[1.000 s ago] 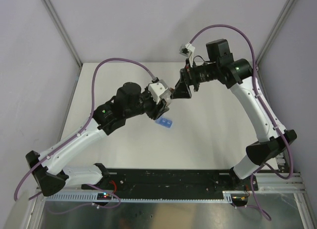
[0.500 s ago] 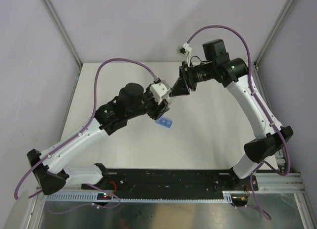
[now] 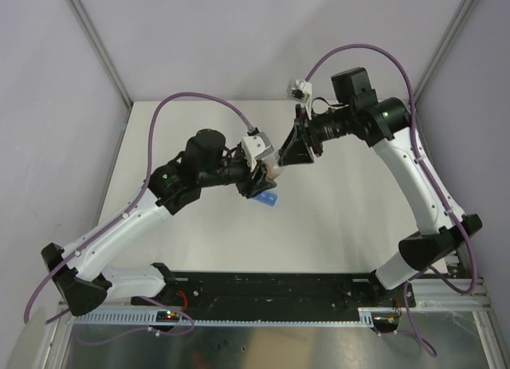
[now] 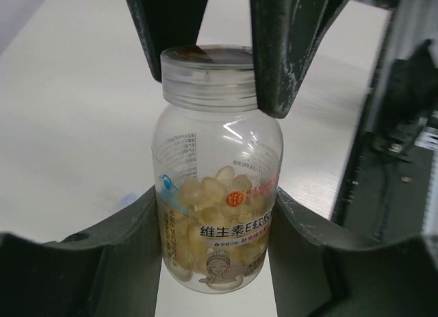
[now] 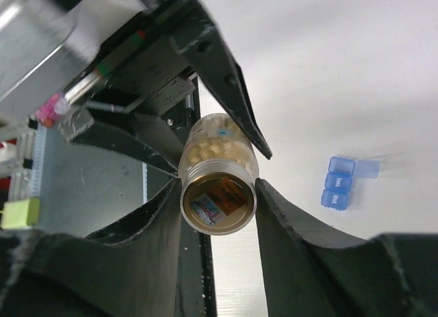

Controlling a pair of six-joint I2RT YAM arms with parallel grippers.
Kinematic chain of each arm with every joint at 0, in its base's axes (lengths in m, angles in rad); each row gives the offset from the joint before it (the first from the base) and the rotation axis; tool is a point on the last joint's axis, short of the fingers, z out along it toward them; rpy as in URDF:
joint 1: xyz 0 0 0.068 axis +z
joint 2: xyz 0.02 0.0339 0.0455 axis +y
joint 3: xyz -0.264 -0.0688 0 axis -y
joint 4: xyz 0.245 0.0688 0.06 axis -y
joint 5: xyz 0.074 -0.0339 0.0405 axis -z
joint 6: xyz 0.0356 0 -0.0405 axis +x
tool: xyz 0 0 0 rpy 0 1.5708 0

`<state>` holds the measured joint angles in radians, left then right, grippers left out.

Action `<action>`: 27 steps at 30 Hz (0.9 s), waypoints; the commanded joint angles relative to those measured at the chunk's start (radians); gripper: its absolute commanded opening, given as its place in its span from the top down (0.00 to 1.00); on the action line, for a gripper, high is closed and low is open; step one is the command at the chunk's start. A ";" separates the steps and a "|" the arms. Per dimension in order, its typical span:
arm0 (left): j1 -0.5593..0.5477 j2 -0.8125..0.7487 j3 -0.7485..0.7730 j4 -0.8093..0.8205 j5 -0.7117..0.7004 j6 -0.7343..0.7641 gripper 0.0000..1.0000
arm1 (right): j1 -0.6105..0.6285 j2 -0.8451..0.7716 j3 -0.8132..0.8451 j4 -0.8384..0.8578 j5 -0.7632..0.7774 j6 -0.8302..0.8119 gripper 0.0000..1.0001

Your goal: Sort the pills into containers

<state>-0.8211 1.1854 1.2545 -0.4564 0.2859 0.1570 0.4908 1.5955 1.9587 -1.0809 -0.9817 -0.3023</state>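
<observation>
1. The left hand [image 4: 216, 224] is partly closed around the body of a clear bottle [image 4: 220, 252] of pale pills [image 4: 205, 191], which it holds above the worktop [image 3: 343, 210].
2. The right hand [image 5: 217, 206] is clamped tight on the bottle's cap [image 4: 205, 76].
3. In the top view, the light-blue pill box [image 3: 268, 198] lies on the worktop, close by at 6 o'clock from the left hand.

White tabletop [image 3: 343, 217] w/ pale lilac walls [image 3: 239, 34] on 3 sides, alu posts [image 3: 97, 46] slanting up at the back corners (L & R). Near edge: black mounting plate [image 3: 279, 289], slotted white rail [image 3: 263, 321] below it, then brushed metal sheet [image 3: 263, 349].
</observation>
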 commanded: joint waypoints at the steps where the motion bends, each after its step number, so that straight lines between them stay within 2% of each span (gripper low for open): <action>1: 0.022 -0.017 0.083 -0.047 0.375 -0.034 1.00 | 0.035 -0.107 0.008 -0.041 -0.022 -0.181 1.00; 3: 0.031 -0.004 0.099 -0.060 0.471 -0.065 1.00 | 0.062 -0.129 0.006 -0.071 0.004 -0.233 1.00; 5: 0.038 0.004 0.107 -0.064 0.542 -0.091 1.00 | 0.096 -0.146 0.005 -0.099 0.050 -0.280 0.96; 9: 0.043 0.017 0.117 -0.066 0.631 -0.122 1.00 | 0.171 -0.173 -0.006 -0.131 0.187 -0.346 0.80; 12: 0.043 0.021 0.120 -0.065 0.643 -0.124 1.00 | 0.192 -0.182 -0.012 -0.139 0.230 -0.358 0.63; 16: 0.043 0.014 0.115 -0.066 0.575 -0.104 1.00 | 0.195 -0.185 -0.009 -0.140 0.238 -0.338 0.41; 19: 0.045 0.003 0.109 -0.067 0.469 -0.072 1.00 | 0.193 -0.185 0.003 -0.135 0.221 -0.307 0.33; 22: 0.044 -0.008 0.108 -0.068 0.371 -0.039 1.00 | 0.177 -0.186 0.022 -0.119 0.201 -0.267 0.16; 24: 0.044 -0.014 0.107 -0.069 0.322 -0.023 1.00 | 0.152 -0.185 0.033 -0.101 0.178 -0.231 0.11; 27: 0.037 -0.022 0.103 -0.069 0.245 0.001 1.00 | 0.102 -0.180 0.040 -0.049 0.143 -0.149 0.08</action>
<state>-0.7792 1.2064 1.3224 -0.5625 0.6632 0.1059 0.6479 1.4136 1.9553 -1.2175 -0.7868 -0.5610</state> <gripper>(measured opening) 0.563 0.908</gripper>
